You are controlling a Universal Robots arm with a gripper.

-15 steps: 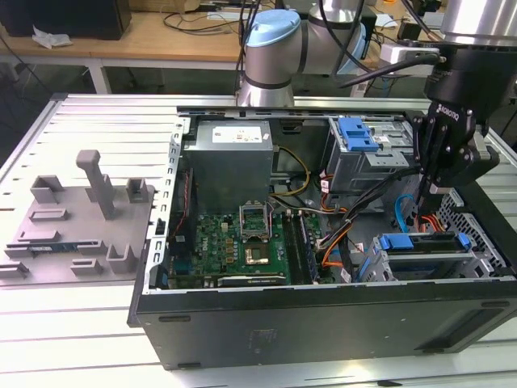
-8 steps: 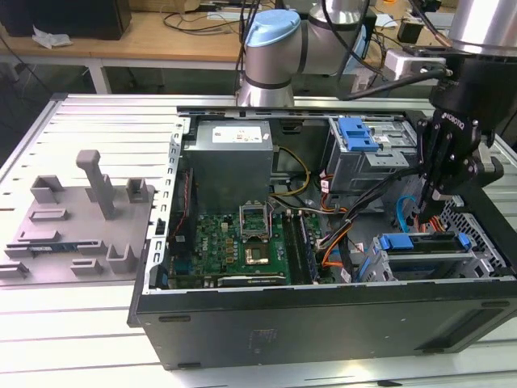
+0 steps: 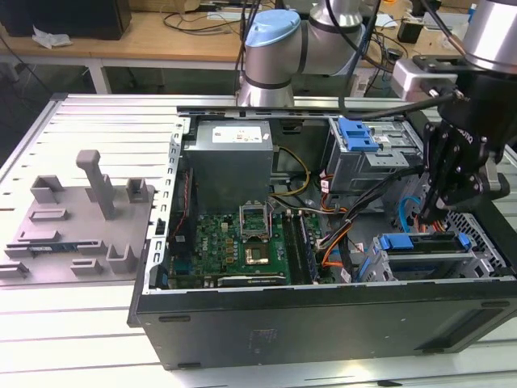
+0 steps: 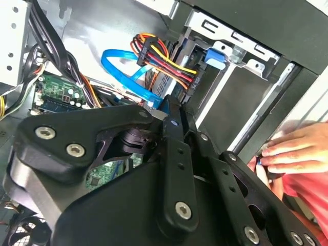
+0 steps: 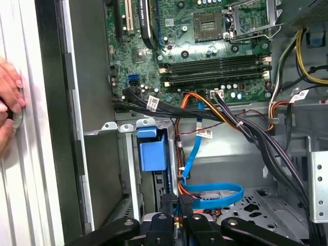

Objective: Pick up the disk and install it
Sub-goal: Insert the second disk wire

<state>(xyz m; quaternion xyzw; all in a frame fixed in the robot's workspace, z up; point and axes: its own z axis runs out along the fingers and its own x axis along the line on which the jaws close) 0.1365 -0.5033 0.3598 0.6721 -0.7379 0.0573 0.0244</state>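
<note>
Item: open computer case [image 3: 323, 323], lying on its side on the table [image 3: 81, 331], interior facing up so the bays are reachable from above.

Gripper [image 3: 440, 206]: hanging over the case's corner at the exterior view's right, above the drive cage [image 3: 420, 263]. In both wrist views the fingers [image 4: 177, 128] look closed on something thin, tips beside the power and data cables [image 5: 205, 192].

Disk [image 3: 420, 242]: blue-framed, appears already seated in the cage by the case's near wall, just below the gripper; judged installed or nearly so.

Blue latch [image 3: 357, 133]: on the upper bay at the case's far edge, well apart from the gripper.

Hand [image 5: 7, 102]: a person's, clear of the case, holding a small dark object.

Grey fixture [image 3: 81, 218]: on the table beside the case.
</note>
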